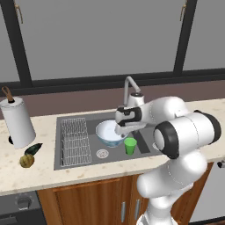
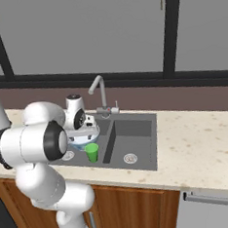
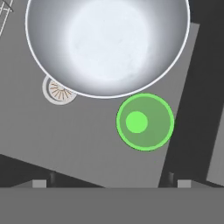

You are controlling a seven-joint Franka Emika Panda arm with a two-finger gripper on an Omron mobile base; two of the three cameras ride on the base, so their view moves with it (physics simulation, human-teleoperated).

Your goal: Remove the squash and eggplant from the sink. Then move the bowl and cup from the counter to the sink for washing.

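Arm rises from the base in front of the cabinets, folds at the elbow and reaches out over the sink (image 1: 145,149); wrist bent so the hand points straight down into the left basin. Gripper (image 3: 109,181) hangs above the basin floor, jaws spread wide, nothing between them; fingertips (image 3: 51,178) clear of everything below.

Hand view: bowl (image 3: 107,43) at 12 o'clock, white inside, upright on the basin floor. Cup (image 3: 145,122) at about 1 o'clock from the gripper, upright, mouth up, just beside the bowl's rim; touching or not, cannot tell. Round drain (image 3: 57,89) at 10 o'clock, partly under the bowl's edge.

Left base view: bowl (image 1: 107,134) and cup (image 1: 130,145) both in the left basin, cup at 4 o'clock of the bowl. Wire rack (image 1: 74,140) at 9 o'clock of the bowl. Faucet (image 1: 128,85) at 12 o'clock behind the sink.

On the counter (image 1: 39,171), well to the left of the sink: squash (image 1: 27,161) with eggplant (image 1: 33,149) just beside it at 1 o'clock. Paper towel roll (image 1: 16,122) stands upright behind them.

Right base view: cup (image 2: 92,152) near the divider; right basin (image 2: 133,143) holds its drain alone.
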